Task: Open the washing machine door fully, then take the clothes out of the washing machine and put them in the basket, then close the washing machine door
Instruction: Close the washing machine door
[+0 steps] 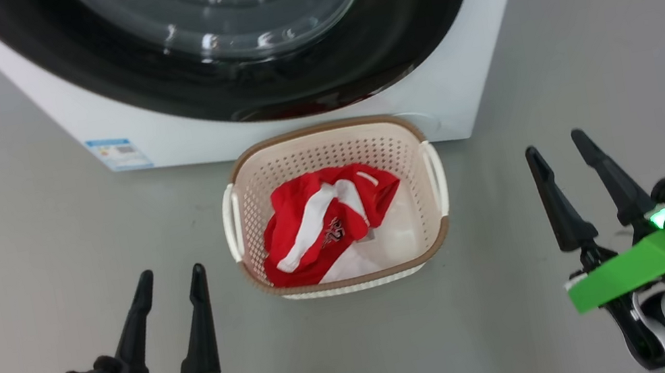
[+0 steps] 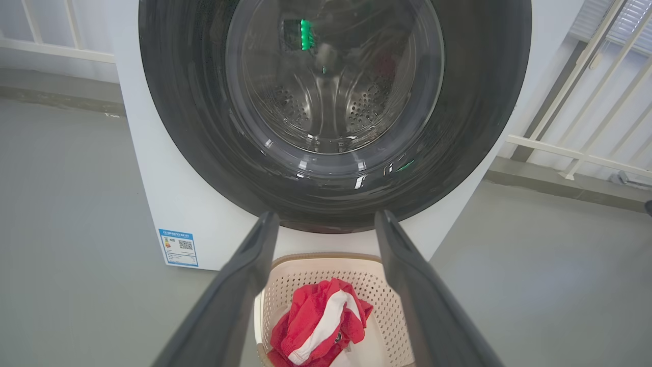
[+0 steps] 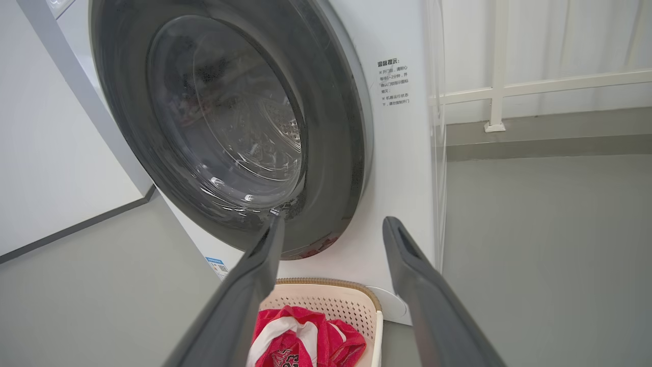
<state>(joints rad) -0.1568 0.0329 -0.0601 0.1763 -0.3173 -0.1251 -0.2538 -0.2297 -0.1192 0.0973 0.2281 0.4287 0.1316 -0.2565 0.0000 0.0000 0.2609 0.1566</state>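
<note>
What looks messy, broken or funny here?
Nothing stands out. The red clothes lie bunched up inside the basket, none over its rim. The basket stands upright on the floor before the washing machine, whose door looks shut. No spill or damage shows.

On the washing machine front, a printed Chinese notice — heading 温馨提示, the finer lines too small to read. Low on its left corner, a blue sticker with 1 QR code. Black lettering on the red clothes — illegible.
</note>
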